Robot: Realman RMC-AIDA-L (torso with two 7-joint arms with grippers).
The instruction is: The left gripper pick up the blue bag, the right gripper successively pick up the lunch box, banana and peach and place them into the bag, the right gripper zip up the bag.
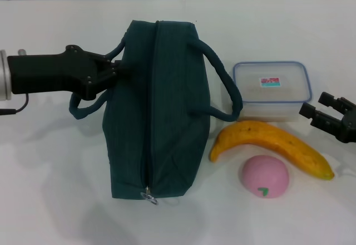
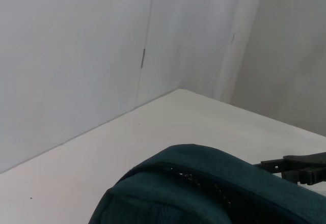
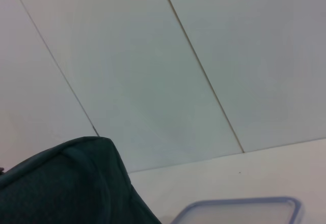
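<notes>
Reaching in from the left: left gripper (image 1: 115,70) nosing at the blue bag (image 1: 158,111)'s near handle, fingers narrow, grip unclear. Bag standing unzipped, long axis running away from the robot. Right gripper (image 1: 321,111) waiting spread beside the lunch box (image 1: 271,89).

Blue bag (image 1: 161,117) unzipped, upright; lunch box (image 1: 271,89), banana (image 1: 272,145), peach (image 1: 265,176) just right.
</notes>
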